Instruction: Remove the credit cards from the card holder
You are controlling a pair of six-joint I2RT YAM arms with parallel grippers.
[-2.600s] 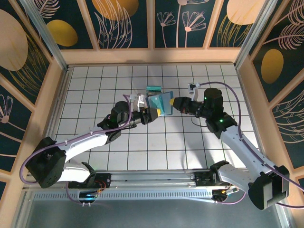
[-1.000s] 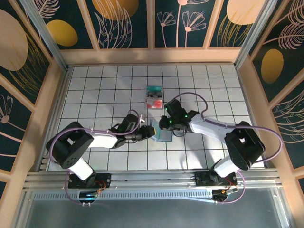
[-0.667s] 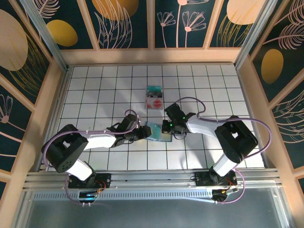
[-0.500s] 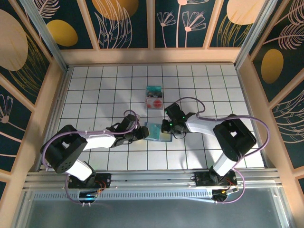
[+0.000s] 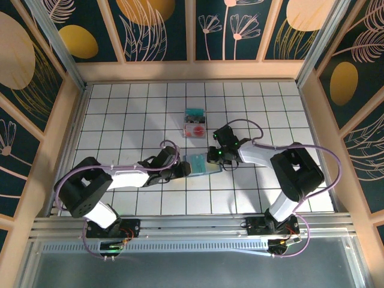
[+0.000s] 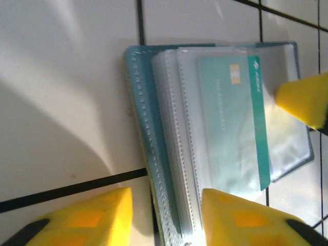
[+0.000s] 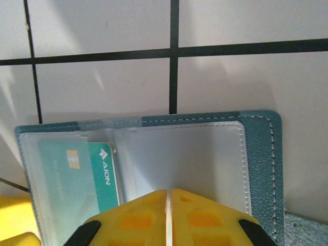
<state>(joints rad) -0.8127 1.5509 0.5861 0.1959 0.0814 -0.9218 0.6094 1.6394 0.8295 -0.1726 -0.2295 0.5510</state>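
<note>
**Holding the holder open to get at the sleeved card**

My left jaws are standing partly open, straddling the left end of the holder. One pad is overlapping the stack of clear sleeves. The other is sitting over the bench just beside the stitched edge, with a sliver of bench showing between them, so I am clamping nothing. My right jaws are closed, the pads meeting in a thin seam, and their tip is sitting at the empty clear sleeve at the holder's other end. I cannot tell whether a leaf of plastic is caught between them.

The holder is lying open and flat on the bench between my two arms. A teal card is sitting inside one clear sleeve.

I am judging the step in hand to be drawing that card out. To do it well, I should be keeping one set of jaws bearing down on the cover so the holder is neither sliding nor folding shut. The other set should be pinching the card's own edge rather than the plastic, then pulling low and straight along the sleeve. I cannot make out which side the sleeve is opening on, so I should be feeling for it gently.

Farther up the bench, well apart from the holder, a second teal card and a pale card with a red mark are lying just beside each other.
</note>
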